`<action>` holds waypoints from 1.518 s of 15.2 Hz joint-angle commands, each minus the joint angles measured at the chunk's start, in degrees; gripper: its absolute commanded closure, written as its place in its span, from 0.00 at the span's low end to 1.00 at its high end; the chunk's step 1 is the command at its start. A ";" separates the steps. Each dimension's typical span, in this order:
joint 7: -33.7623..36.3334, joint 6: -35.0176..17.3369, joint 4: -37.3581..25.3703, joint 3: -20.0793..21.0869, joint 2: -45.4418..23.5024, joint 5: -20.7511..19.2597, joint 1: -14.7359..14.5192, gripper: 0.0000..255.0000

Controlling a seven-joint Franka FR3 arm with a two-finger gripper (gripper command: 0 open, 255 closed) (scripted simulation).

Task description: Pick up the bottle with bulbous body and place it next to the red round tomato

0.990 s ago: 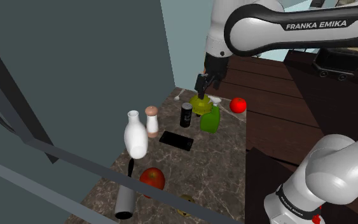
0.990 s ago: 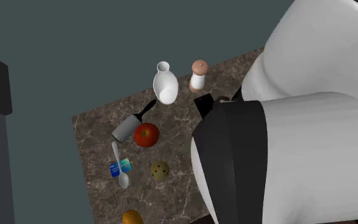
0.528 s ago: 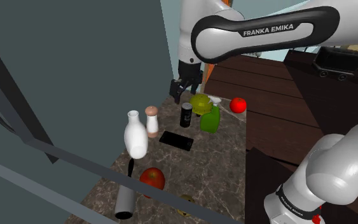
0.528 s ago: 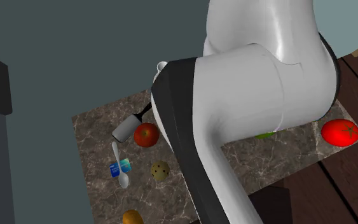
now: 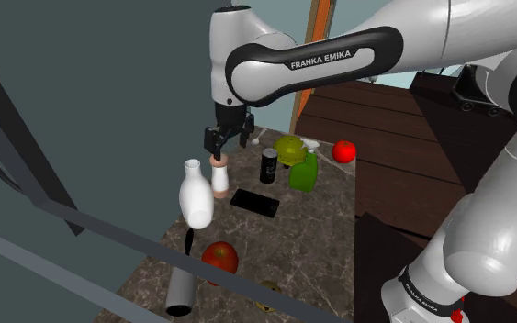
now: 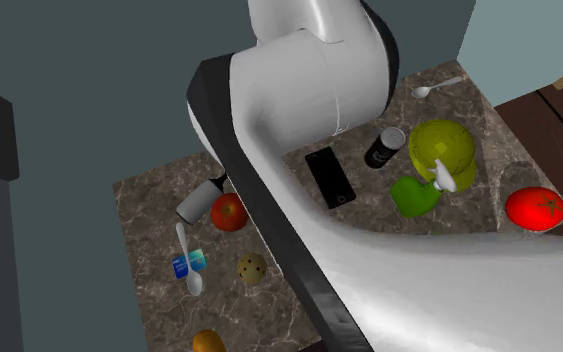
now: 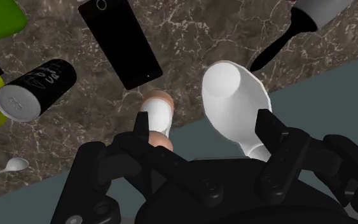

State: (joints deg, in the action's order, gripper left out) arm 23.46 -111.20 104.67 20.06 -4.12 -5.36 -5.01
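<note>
Pincer (image 5: 228, 139) wide open, downward

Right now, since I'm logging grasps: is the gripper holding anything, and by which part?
Nothing is held. The gripper hovers open above the white bottle and the shaker, its fingers apart and clasping neither.

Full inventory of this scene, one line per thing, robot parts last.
bulbous bottle: 1, white, beside shaker
shaker: 1, white, tan cap, below gripper
phone: 1, black, flat mid-table
can: 1, black, beside bowl
bowl: 1, yellow-green, near tomato
spray bottle: 1, green, against bowl
tomato: 1, red, table corner
round fruit: 1, red, beside cylinder
cylinder: 1, grey, black handle, lying
spoons: 2, pale, opposite table ends
packet: 1, blue, at one spoon
ball: 1, brown speckled, near packet
orange item: 1, orange, table edge
table: 1, dark marble, beneath everything
arm: 1, white, over table
gripper: 1, black, open, above shaker
</note>
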 commanded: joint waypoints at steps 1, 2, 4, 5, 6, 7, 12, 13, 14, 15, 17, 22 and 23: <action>1.53 0.25 -4.24 0.58 -4.39 -1.20 -0.93 0.00; 2.29 0.41 -6.47 0.80 -6.65 -1.86 -1.52 0.00; 3.68 0.95 -11.25 1.10 -11.28 -3.18 -2.88 0.00; 4.32 1.34 -13.83 1.19 -13.64 -3.83 -3.63 0.00; 4.90 1.81 -16.54 1.24 -16.04 -4.47 -4.44 0.00; 5.43 2.38 -19.40 1.24 -18.49 -5.10 -5.30 0.00; 5.95 0.03 -19.10 0.98 -20.65 -5.77 -5.82 0.00; 6.02 -0.63 -18.62 0.93 -20.85 -5.87 -5.80 0.00; 6.09 -1.30 -18.15 0.87 -21.05 -5.97 -5.79 0.00; 6.16 -1.95 -17.70 0.82 -21.27 -6.07 -5.79 0.00; 6.21 -2.33 -17.44 0.79 -21.40 -6.13 -5.78 0.00; 6.21 -2.33 -17.44 0.79 -21.41 -6.13 -5.79 0.00; 6.21 -2.31 -17.46 0.79 -21.41 -6.14 -5.79 0.00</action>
State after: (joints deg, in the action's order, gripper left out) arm 29.67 -113.52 87.21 20.85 -25.53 -11.49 -10.80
